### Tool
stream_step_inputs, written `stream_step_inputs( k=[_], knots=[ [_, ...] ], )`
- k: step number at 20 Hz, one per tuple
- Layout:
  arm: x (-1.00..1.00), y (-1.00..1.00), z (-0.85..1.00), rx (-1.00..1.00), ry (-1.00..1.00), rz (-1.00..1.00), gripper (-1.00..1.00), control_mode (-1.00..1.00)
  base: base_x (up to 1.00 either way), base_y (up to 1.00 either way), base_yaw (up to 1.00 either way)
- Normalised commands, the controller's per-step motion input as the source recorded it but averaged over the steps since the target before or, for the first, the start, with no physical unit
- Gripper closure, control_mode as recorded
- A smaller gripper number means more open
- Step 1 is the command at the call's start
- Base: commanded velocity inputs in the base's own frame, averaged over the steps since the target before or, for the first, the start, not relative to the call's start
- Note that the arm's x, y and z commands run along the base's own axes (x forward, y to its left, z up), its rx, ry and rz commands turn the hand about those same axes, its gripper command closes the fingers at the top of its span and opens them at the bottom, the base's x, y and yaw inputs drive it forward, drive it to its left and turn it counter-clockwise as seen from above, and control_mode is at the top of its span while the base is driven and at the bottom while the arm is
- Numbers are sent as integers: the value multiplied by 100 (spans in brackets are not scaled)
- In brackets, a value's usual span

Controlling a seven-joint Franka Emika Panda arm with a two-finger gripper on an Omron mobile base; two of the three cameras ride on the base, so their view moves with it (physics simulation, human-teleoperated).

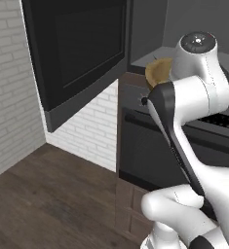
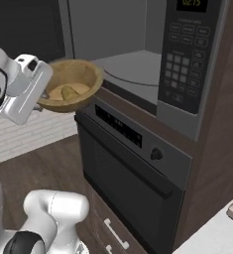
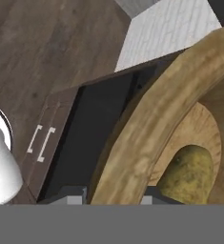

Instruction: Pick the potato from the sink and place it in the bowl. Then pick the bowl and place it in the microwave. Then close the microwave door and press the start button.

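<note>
potato [image 2: 69, 92] is seen lying inside the bowl [image 2: 83, 74], near its middle. the bowl is held up in the air by its rim, with the jaws closed on the near wall of the bowl, one fingertip [image 3: 157, 195] inside and one outside. the bowl is carried just in front of the open microwave [image 2: 138, 59], above the oven [image 2: 133, 163]. the microwave door [image 1: 77, 53] is swung wide open to the left.

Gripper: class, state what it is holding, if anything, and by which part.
The gripper holds the bowl by its rim, one finger outside the wall and one inside, with the potato lying in it, in front of the open microwave.
</note>
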Motion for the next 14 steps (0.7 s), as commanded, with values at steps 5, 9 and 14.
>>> stream_step_inputs(
  k=[5, 9, 14],
  knots=[
    [0, -48, 36, 0, -11, -7, 100, -100, 0, 0, 0],
    [12, -34, 32, -1, -18, -4, 100, -100, 0, 0, 0],
    [38, -34, 30, -3, -15, -4, 100, -100, 0, 0, 0]
  ],
)
